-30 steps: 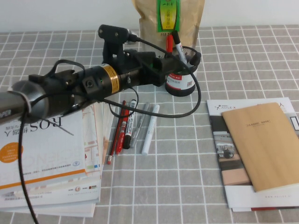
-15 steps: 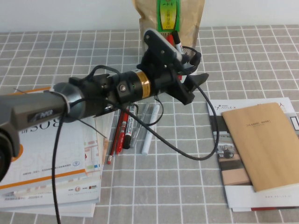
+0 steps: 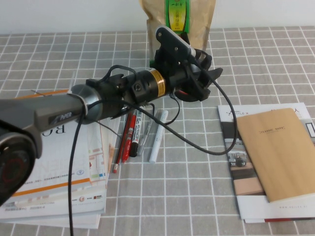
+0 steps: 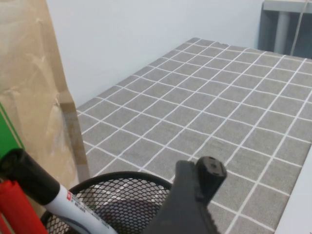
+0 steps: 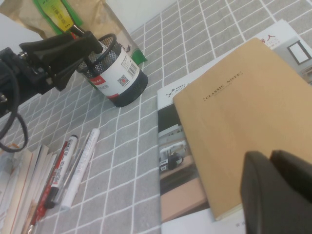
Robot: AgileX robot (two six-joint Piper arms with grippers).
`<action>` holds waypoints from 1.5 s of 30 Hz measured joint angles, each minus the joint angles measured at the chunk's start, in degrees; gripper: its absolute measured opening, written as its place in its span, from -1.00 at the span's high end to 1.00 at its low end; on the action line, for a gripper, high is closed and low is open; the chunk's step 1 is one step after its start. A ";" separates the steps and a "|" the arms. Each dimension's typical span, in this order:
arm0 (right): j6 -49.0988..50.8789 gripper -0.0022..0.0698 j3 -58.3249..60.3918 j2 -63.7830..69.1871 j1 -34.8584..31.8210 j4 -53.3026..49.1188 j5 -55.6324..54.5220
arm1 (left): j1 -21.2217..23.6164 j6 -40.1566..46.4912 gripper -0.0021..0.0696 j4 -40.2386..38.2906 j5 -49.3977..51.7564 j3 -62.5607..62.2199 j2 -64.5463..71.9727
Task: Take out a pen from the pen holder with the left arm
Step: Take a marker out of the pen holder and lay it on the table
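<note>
Centre frame, the left gripper (image 3: 205, 83) has its jaws together over the mesh pen holder (image 5: 117, 73). The black-capped marker (image 4: 41, 192) and red pen (image 4: 14, 207) stand inside, beside the fingers, ungripped. Lower right, the right gripper (image 5: 269, 163) hangs over the tan notebook (image 5: 234, 117), jaws pressed together.

The pen holder (image 5: 119, 78) stands far back on the desk (image 3: 197, 196), just before a bag (image 3: 197, 19), with the left claw (image 3: 210, 84) at it. Loose pens (image 3: 142, 132) lie nearer and leftward, beside stacked books (image 3: 49, 167). The right claw (image 5: 270, 158) hangs over the notebook (image 3: 275, 152) at the right.
</note>
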 joint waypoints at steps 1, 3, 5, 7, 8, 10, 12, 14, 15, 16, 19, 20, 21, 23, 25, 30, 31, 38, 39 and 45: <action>0.00 0.97 0.00 0.00 0.00 0.00 0.00 | 0.00 0.00 -0.50 -0.10 0.00 -0.60 0.47; 0.00 0.97 0.00 0.00 0.00 0.00 0.00 | 0.00 0.00 -0.50 -0.10 0.24 -1.71 1.61; 0.00 0.97 0.00 0.00 0.00 0.00 0.00 | 0.00 0.00 -0.50 -0.10 0.52 -2.80 2.69; 0.00 0.97 0.00 0.00 0.00 0.00 0.00 | 0.00 0.00 -0.50 -0.10 0.92 -3.85 3.83; 0.00 0.97 0.00 0.00 0.00 0.00 0.00 | 0.00 0.00 -0.50 -0.10 1.01 -4.37 4.35; 0.00 0.97 0.00 0.00 0.00 0.00 0.00 | 0.00 0.00 -0.50 -0.10 1.16 -5.40 5.25; 0.00 0.97 0.00 0.00 0.00 0.00 0.00 | 0.00 0.00 -0.50 -0.10 1.31 -6.43 5.91; 0.00 0.97 0.00 0.00 0.00 0.00 0.00 | 0.00 0.00 -0.50 -0.29 1.57 -7.52 6.57; 0.00 0.97 0.00 0.00 0.00 0.00 -0.10 | 0.00 0.00 -0.50 -0.23 1.57 -8.11 6.97; 0.00 0.97 0.00 0.00 0.00 0.00 -0.10 | 0.00 0.00 -0.49 -0.42 1.68 -8.70 7.27; 0.00 0.97 0.00 0.00 0.00 0.00 -0.10 | 0.00 0.00 -0.44 -0.88 2.69 -10.03 8.27; 0.00 0.97 0.00 0.00 0.00 0.00 -0.10 | 0.00 0.00 -0.42 -1.01 3.14 -10.28 8.46; 0.00 0.97 0.00 0.00 0.00 0.00 -0.10 | 0.00 0.00 -0.38 -1.23 3.54 -10.44 8.58; 0.00 0.97 0.00 0.00 0.00 0.00 -0.10 | 0.00 0.00 -0.31 -1.35 3.98 -10.70 8.93; 0.00 0.97 0.00 0.00 0.00 0.00 -0.10 | 0.00 0.00 -0.20 -1.35 4.12 -10.70 9.06; 0.00 0.97 0.00 0.00 0.00 0.00 -0.10 | 0.00 0.13 0.26 -1.35 4.12 -10.70 9.15; 0.00 0.97 0.00 0.00 0.00 0.00 -0.10 | 0.00 0.13 0.37 -1.48 4.22 -10.70 9.15; 0.00 0.97 0.00 0.00 0.00 0.00 -0.10 | 0.47 0.65 0.60 -1.72 3.71 -11.04 9.05; 0.00 0.97 0.00 0.00 0.00 0.00 -0.10 | 0.47 0.65 0.60 -1.72 3.71 -11.04 9.05; 0.00 0.97 0.00 0.00 0.00 0.00 -0.10 | 0.59 0.65 0.60 0.11 3.99 -11.04 7.59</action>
